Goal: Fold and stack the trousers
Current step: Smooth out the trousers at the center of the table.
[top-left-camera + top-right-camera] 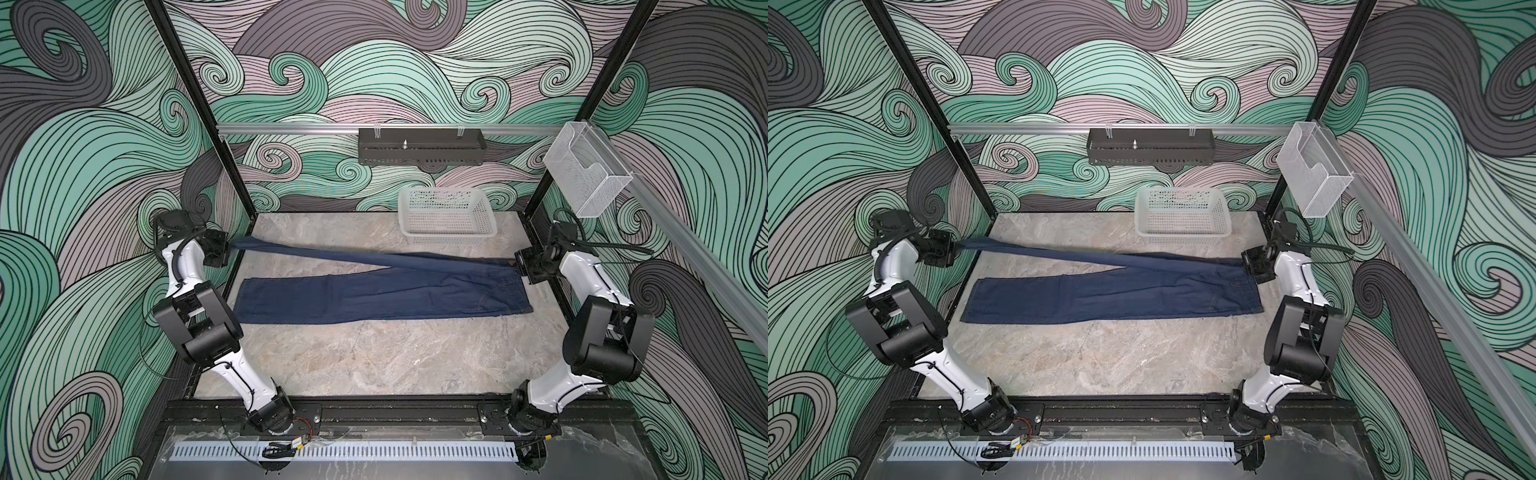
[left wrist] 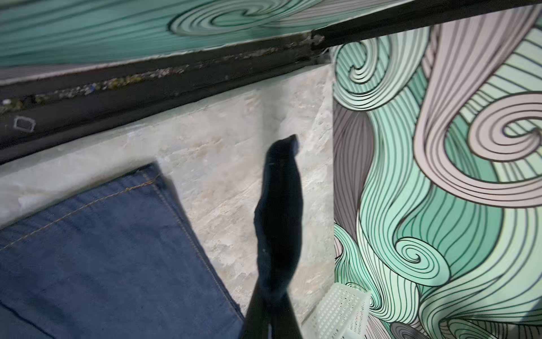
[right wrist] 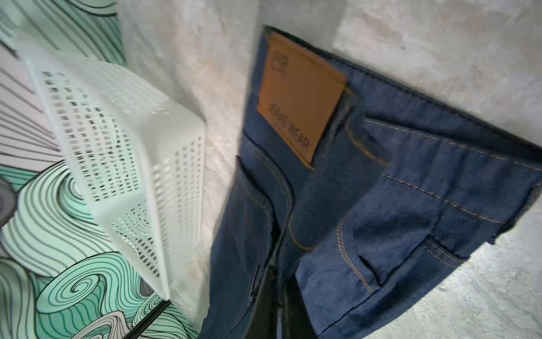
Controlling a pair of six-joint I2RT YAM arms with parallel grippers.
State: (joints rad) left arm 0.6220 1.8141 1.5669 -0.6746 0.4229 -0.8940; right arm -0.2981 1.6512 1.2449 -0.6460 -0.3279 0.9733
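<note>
The trousers [image 1: 374, 295] [image 1: 1108, 299] are dark navy jeans lying across the marble table, waist to the right. One leg lies flat. The other leg is raised and stretched taut between both grippers. My left gripper [image 1: 229, 245] [image 1: 957, 246] is shut on that leg's hem at the far left; in the left wrist view the cloth [image 2: 278, 220] runs out from the shut gripper [image 2: 271, 317]. My right gripper [image 1: 517, 262] [image 1: 1245, 262] is shut on the waistband at the right, near the brown patch [image 3: 299, 99]; the fingertips [image 3: 277, 311] are buried in denim.
A white perforated basket [image 1: 449, 237] [image 1: 1183, 233] [image 3: 117, 146] [image 2: 340, 311] stands at the back of the table, right of centre, just behind the raised leg. A black tray [image 1: 419, 147] hangs on the rear rail and a clear bin [image 1: 586, 174] on the right rail. Bare table [image 1: 374, 365] lies in front.
</note>
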